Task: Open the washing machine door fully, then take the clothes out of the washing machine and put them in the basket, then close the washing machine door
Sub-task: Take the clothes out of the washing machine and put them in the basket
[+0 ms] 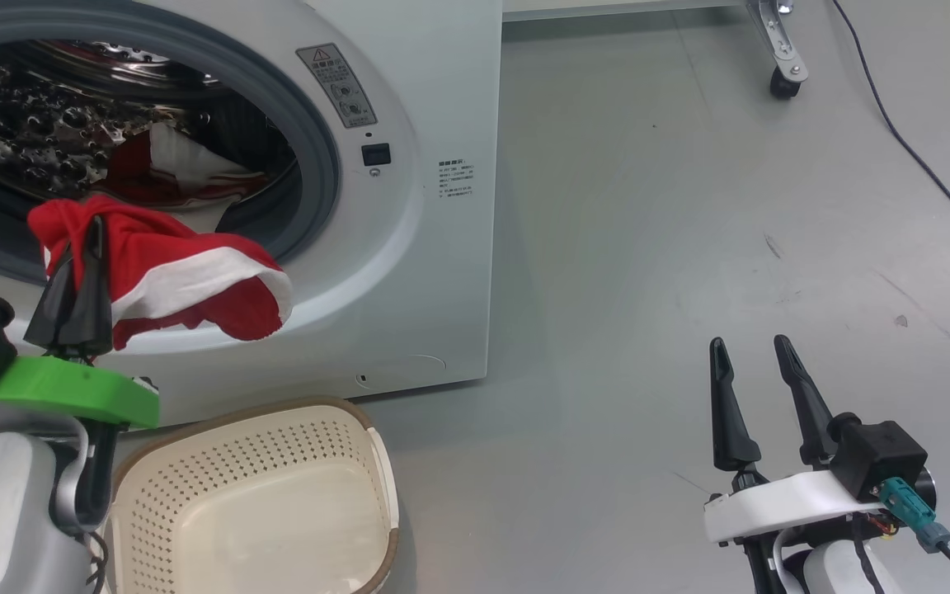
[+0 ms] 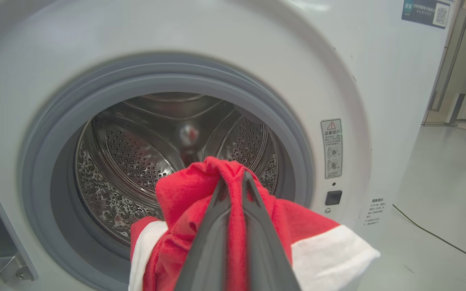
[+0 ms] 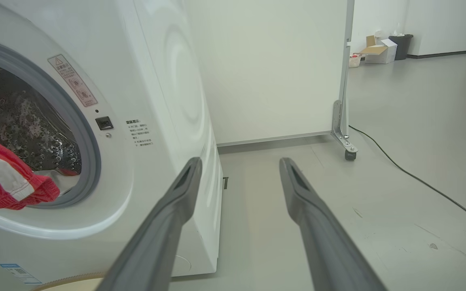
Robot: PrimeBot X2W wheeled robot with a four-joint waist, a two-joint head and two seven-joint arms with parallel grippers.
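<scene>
1. Holding a red cloth [image 1: 195,280] with a white band, the left end effector [image 1: 87,235] has its two dark fingers pinched tight on the bunched top of it.
2. The red cloth hangs in the air just in front of the round mouth of the washing machine [image 1: 442,124]. It is low down by the grey ring [image 1: 322,148] that goes round the mouth.
3. A second cloth [image 1: 178,169], red and white too, lies inside the shiny drum [image 2: 136,149], down at the bottom.
4. The basket [image 1: 277,410] sits on the floor [image 1: 648,247] right in front of the washing machine. In the head view it is lower than the hanging red cloth.
5. The right end effector [image 1: 749,342] is off to the right, well apart from the washing machine and over the floor. Its two fingers are spread wide, with the floor showing between them.
6. A black cable [image 1: 912,148] runs across the floor far off, near a small wheel [image 1: 784,82] on a metal leg.
</scene>
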